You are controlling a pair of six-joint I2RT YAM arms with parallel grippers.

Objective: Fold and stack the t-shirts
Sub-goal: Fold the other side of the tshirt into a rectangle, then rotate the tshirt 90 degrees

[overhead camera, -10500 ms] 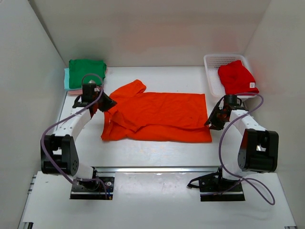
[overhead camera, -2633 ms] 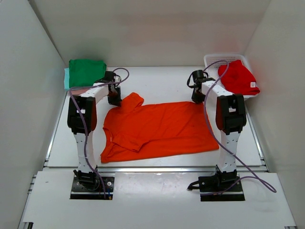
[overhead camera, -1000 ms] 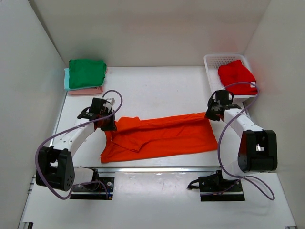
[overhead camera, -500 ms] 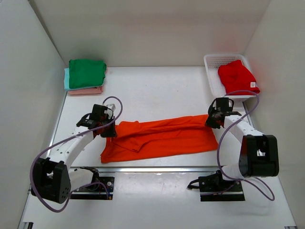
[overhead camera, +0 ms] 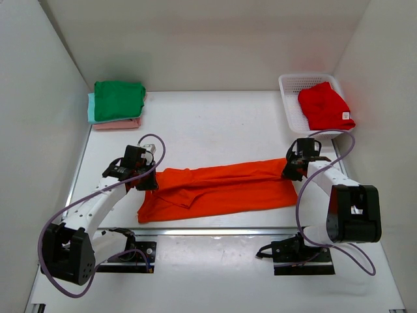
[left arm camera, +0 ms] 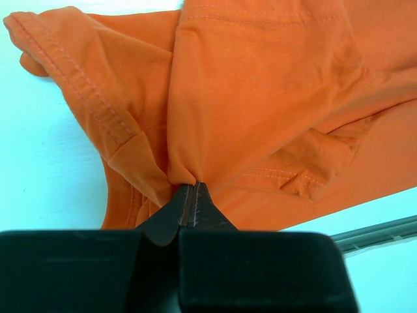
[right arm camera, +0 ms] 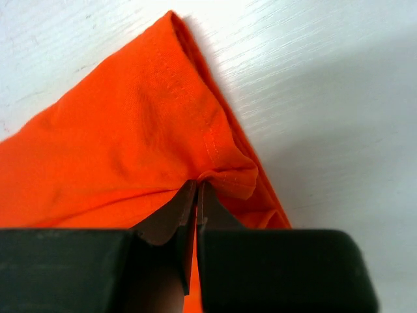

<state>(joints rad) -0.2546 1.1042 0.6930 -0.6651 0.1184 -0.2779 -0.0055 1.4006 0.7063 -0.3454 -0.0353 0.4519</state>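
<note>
The bright orange t-shirt [overhead camera: 221, 189] lies across the near middle of the table, its far half folded towards the front. My left gripper [overhead camera: 148, 183] is shut on a pinch of its cloth [left arm camera: 186, 177] at the left end, by the sleeve [left arm camera: 78, 72]. At the right end my right gripper [overhead camera: 288, 171] is shut on the hem corner [right arm camera: 225, 173]. A red t-shirt [overhead camera: 324, 105] lies heaped in the basket. Folded dark green [overhead camera: 118, 98], mint [overhead camera: 90, 108] and pink [overhead camera: 116, 125] t-shirts are stacked at the far left.
A white mesh basket [overhead camera: 293, 88] stands at the far right corner. White walls close in the table on the left, back and right. A metal rail [overhead camera: 215, 231] runs along the table's near edge, just beyond both arm bases.
Over the last few seconds both grippers have come towards the front with the orange shirt's far edge, laying it over the near half. Earlier they held that edge farther back on the table.
</note>
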